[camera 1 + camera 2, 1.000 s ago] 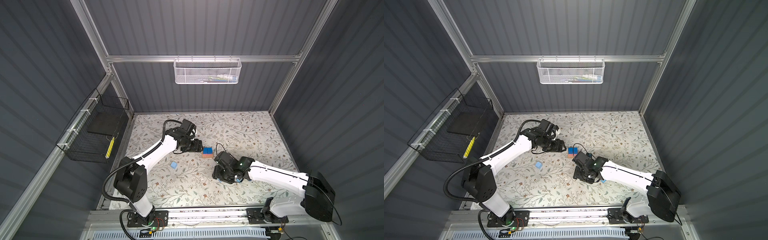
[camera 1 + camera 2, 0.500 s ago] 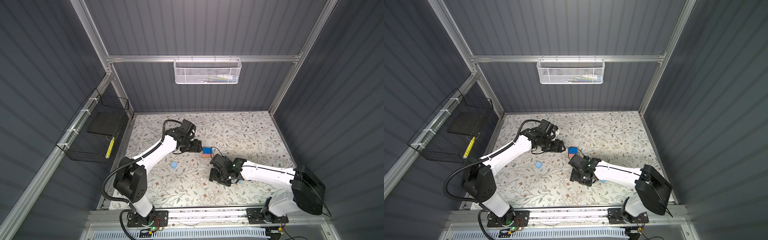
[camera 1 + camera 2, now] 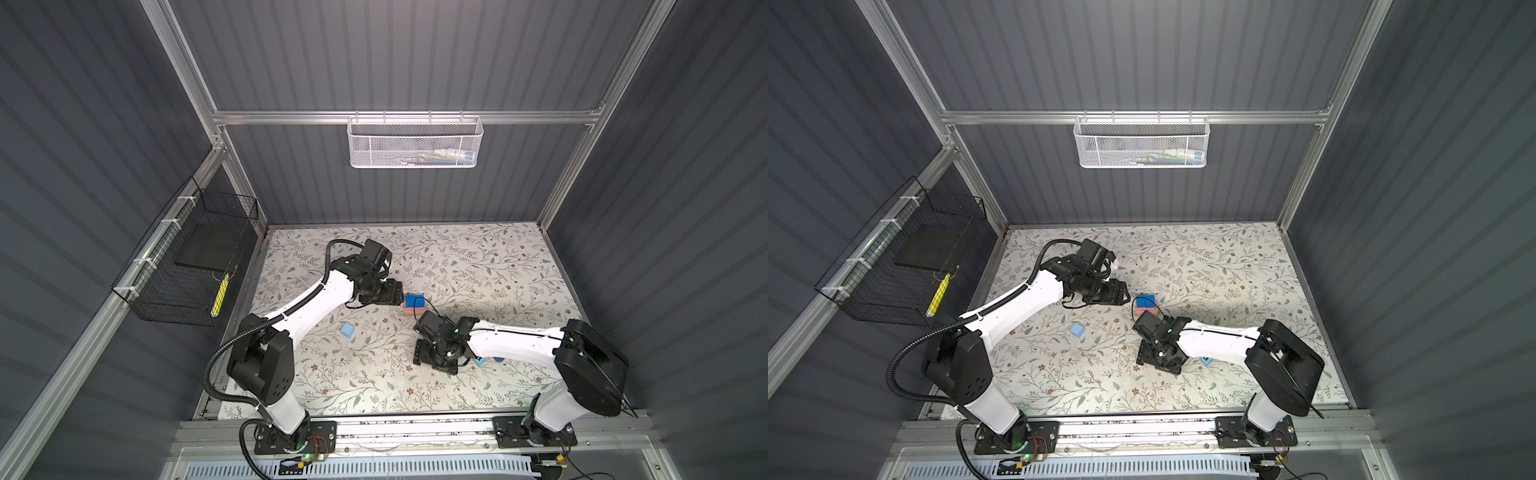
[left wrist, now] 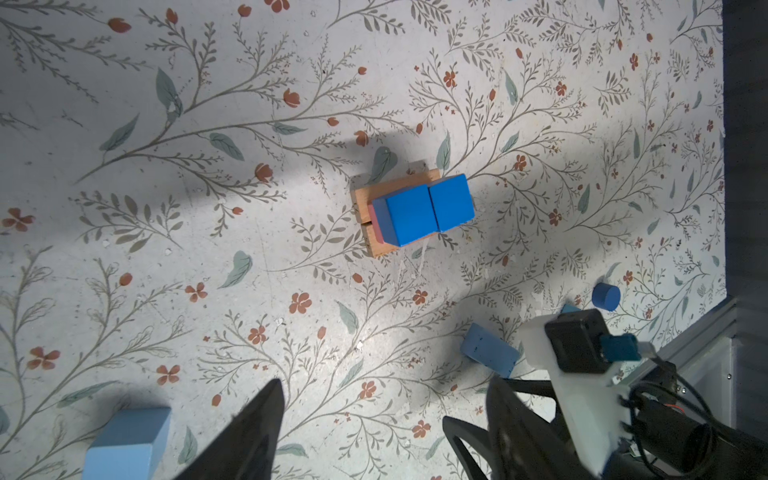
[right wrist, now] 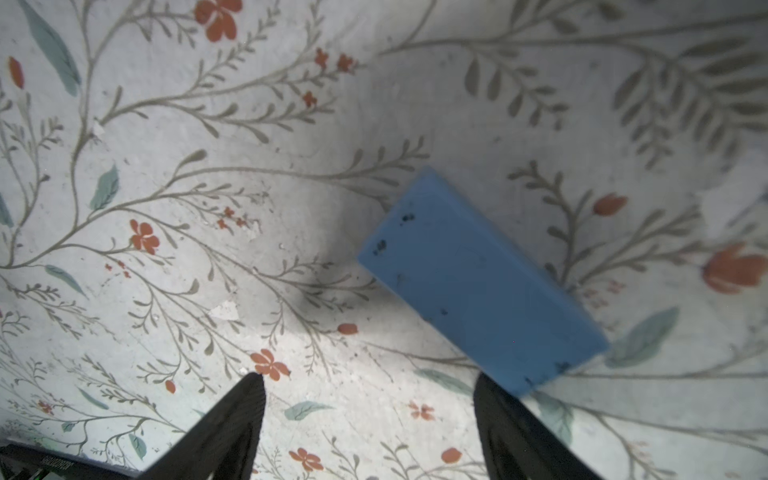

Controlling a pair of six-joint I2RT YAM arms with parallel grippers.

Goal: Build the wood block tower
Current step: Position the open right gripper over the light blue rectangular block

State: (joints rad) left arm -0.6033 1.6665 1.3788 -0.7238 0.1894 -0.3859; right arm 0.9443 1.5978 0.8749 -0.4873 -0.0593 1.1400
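Near mat [image 3: 478, 266] centre, in both top views: tower [image 3: 414, 305], with two tan bars [image 4: 360, 203] flat at the bottom, pink bar [image 4: 374, 222] over them, two dark blue cubes [image 4: 411, 216] touching side by side on top. At 9 o'clock of tower, just beside it: left gripper [image 3: 400, 291], jaws wide apart, nothing between them. At 5 o'clock of tower, near: right gripper [image 5: 370, 395], pointing down, jaws wide apart, holding nothing. Under it, flat on mat: light blue bar [image 5: 478, 282], one end by a fingertip [image 5: 503, 411], contact unclear. At 8 o'clock of tower, well apart: light blue cube [image 3: 347, 330]. At 4 o'clock: dark blue cylinder [image 4: 606, 296].
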